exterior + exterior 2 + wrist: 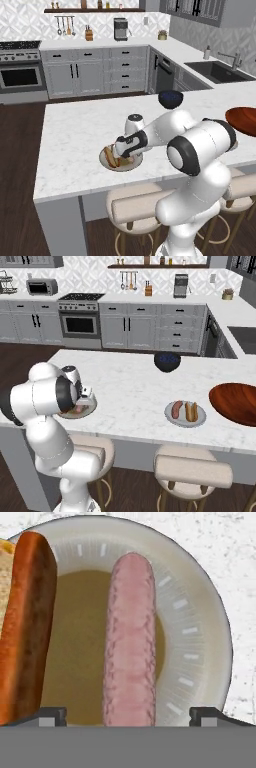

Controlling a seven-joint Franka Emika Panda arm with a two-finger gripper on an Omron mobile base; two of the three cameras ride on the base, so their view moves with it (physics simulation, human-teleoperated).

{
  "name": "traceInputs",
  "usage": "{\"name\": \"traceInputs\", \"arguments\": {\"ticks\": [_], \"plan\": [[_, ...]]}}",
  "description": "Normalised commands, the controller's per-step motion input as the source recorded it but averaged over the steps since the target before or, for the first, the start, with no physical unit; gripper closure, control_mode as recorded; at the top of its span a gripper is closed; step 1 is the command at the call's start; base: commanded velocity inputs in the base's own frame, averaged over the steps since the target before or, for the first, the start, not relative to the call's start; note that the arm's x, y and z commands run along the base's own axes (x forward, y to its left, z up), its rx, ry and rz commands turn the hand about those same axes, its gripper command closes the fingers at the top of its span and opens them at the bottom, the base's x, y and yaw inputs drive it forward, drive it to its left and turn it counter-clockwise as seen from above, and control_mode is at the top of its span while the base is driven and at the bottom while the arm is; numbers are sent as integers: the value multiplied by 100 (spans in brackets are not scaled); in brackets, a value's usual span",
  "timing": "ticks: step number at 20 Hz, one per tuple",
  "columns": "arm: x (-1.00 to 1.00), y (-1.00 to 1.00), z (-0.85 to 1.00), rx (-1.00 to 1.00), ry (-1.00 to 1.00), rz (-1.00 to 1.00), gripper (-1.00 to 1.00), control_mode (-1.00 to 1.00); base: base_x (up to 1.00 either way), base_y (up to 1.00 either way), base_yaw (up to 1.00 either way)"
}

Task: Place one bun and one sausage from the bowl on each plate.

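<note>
**Sausage down on the near plate, end effector spread above it**

Left base view: I see the arm folded low over the marble counter (75,130), with the end effector (121,152) just above the brown-centred plate (106,161) near the front edge. A bun (111,159) lies on that plate, partly covered by the hand. The reddish-brown bowl (245,120) sits well apart at the right edge, and a small dark bowl (170,98) stands further back.

Right base view: the second plate, light grey (185,420), carries its own sausage (176,409) and bun (191,411) side by side. The bowl lies just beyond it to the right. The near plate is largely hidden behind the arm.

Hand view: the pink sausage (130,642) lies lengthways on the plate's brown centre, with the brown-crusted bun at the left against the rim. The two fingertips (50,716) stand wide, one on each side of the sausage, touching nothing that I can see. Nothing is held.

Judgement: both plates appear served. The risk I see is in the retreat: a sideways sweep with the hand this low could catch the sausage or bun and roll it off, or nudge the plate toward the counter edge. I would lift straight up first.
</note>
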Motion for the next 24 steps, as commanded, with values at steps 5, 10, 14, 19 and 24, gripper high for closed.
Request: {"name": "traceInputs", "arguments": {"ticks": [5,10,14,19,24], "plan": [[-24,0,69,0,-3,0,-100,-100,0,0,0],[-62,-18,66,0,0,-3,-100,-100,0,0,0],[-79,-24,54,0,0,-2,-100,-100,0,0,0],[-79,-7,27,0,2,0,-100,-100,0,0,0],[-72,-9,21,0,2,0,-100,-100,0,0,0]]}}
